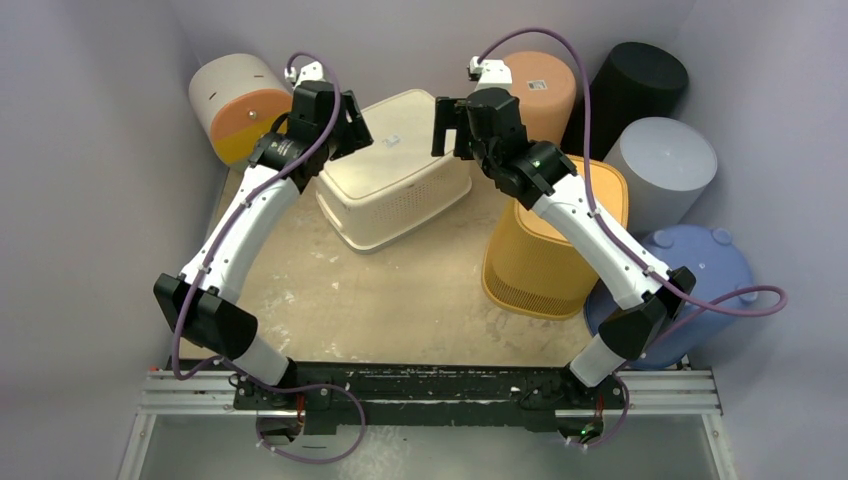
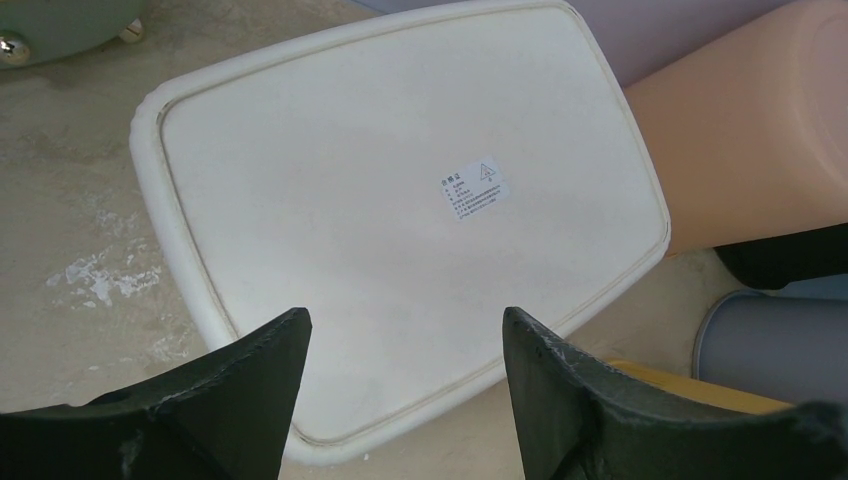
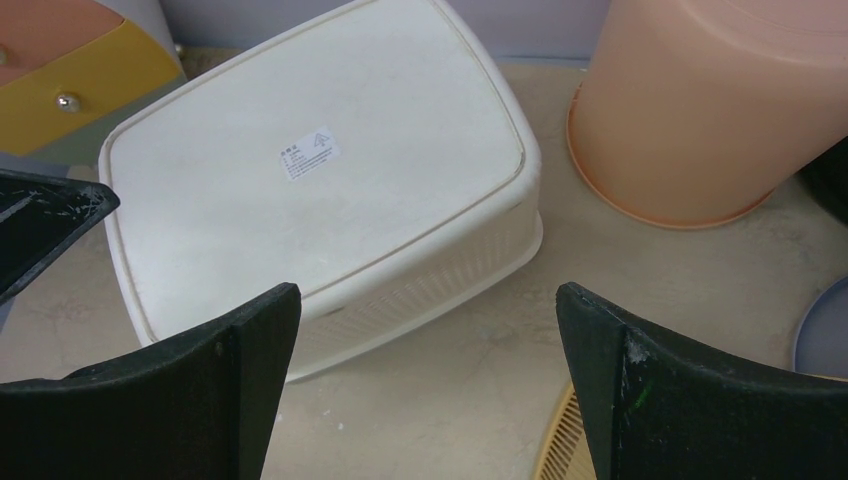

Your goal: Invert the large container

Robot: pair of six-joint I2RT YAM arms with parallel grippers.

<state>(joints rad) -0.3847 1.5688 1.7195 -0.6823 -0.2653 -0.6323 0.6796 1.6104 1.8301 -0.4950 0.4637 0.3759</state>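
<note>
Broadly, the scene is set on a scuffed beige table [image 1: 400,300], near whose far middle the large white container [image 1: 395,165] is seen standing upside down, its flat base turned up and its rim resting on the table, so that its inside is hidden. To the right, a blue bin [image 1: 700,270] is placed by the near edge, with a yellow slatted basket [image 1: 535,265] just beside it toward the middle; behind these a grey cylinder [image 1: 665,165], a black cylinder [image 1: 635,85] and a peach bin [image 1: 545,90] are ranged along the wall, the peach bin lying close to the white container's far right corner. At the far left a cream drum with an orange and yellow end [image 1: 235,100] is laid on its side. What any of these holds cannot be told. The left gripper [image 2: 405,320] is held over the white container's left end, its jaws spread wide and closed on nothing. The right gripper [image 3: 428,290] is held just off the container's right end, jaws likewise spread wide with nothing between them. A small white label [image 2: 474,187] is stuck on the upturned base.
</note>
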